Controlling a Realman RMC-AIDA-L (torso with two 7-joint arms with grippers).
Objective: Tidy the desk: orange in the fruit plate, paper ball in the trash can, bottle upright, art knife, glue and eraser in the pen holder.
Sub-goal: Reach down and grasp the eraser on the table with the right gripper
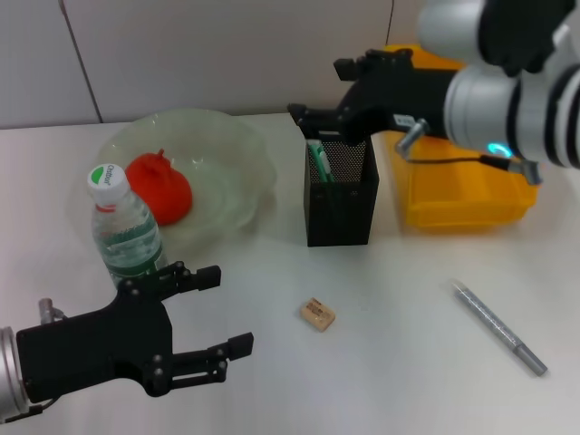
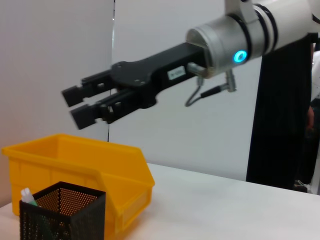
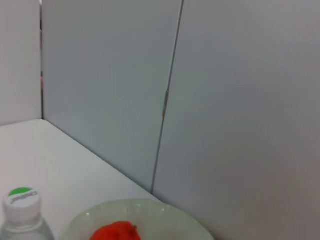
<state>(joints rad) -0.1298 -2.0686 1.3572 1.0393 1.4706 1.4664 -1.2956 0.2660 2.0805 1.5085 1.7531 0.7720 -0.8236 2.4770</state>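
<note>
The orange [image 1: 159,188] lies in the pale green fruit plate [image 1: 227,154]. The bottle [image 1: 127,231] stands upright just in front of the plate. A white-and-green glue stick [image 1: 319,161] stands inside the black mesh pen holder [image 1: 340,204]. My right gripper [image 1: 313,127] hovers open and empty well above the holder's rim; it also shows in the left wrist view [image 2: 80,104]. The tan eraser [image 1: 317,314] lies on the table in front of the holder. The silver art knife [image 1: 498,326] lies at the front right. My left gripper [image 1: 228,310] is open and empty at the front left, beside the bottle. The paper ball is not in view.
The yellow trash can [image 1: 462,204] stands right of the pen holder, partly hidden by my right arm. The left wrist view shows it [image 2: 75,155] behind the holder [image 2: 62,210]. A grey wall runs along the table's far edge.
</note>
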